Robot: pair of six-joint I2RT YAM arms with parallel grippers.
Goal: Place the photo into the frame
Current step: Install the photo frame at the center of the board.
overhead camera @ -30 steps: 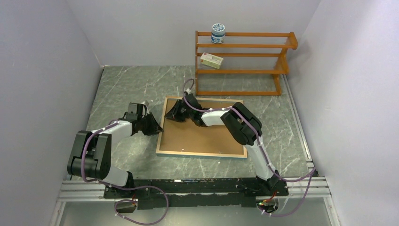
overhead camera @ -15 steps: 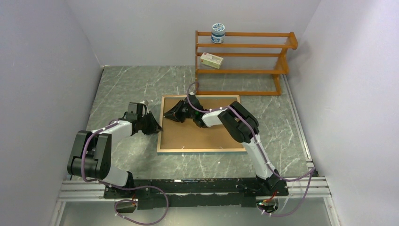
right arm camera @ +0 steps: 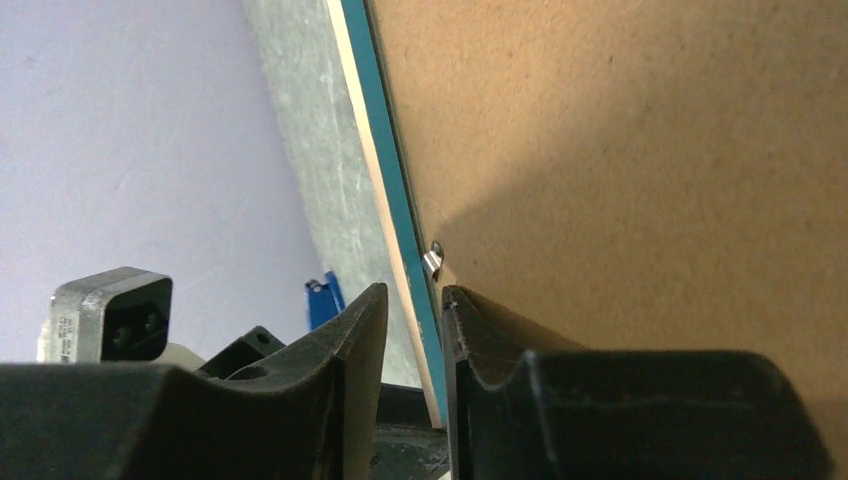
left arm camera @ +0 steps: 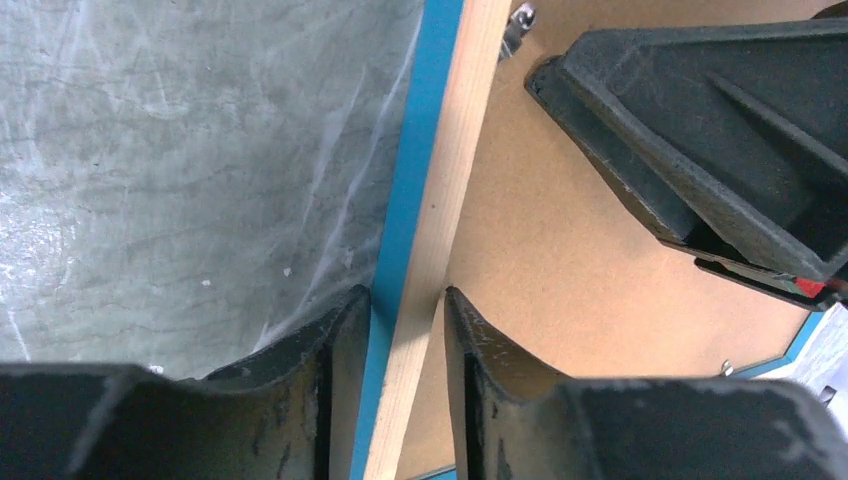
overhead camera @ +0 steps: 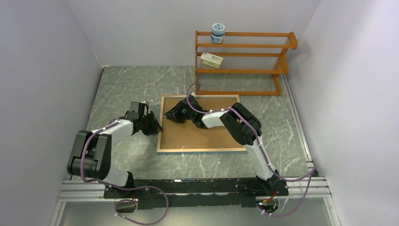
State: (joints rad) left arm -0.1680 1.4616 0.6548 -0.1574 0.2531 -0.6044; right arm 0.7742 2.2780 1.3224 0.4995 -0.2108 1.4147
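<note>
The frame lies face-down in the middle of the table, its brown backing board up. The photo is hidden. My left gripper is at the frame's left edge. In the left wrist view its jaws stand apart astride the blue-and-wood rim. My right gripper is at the frame's far left corner. In the right wrist view its jaws stand nearly together astride the teal rim, one finger on the backing board beside a metal tab.
An orange-brown shelf rack stands at the back right, with a round jar on top and a small box on a lower shelf. Grey walls close in left, right and behind.
The frame has turned from skewed to square with the table, its right end swinging away from me. Both grippers stayed at its left edge; little moved in the last half second.
</note>
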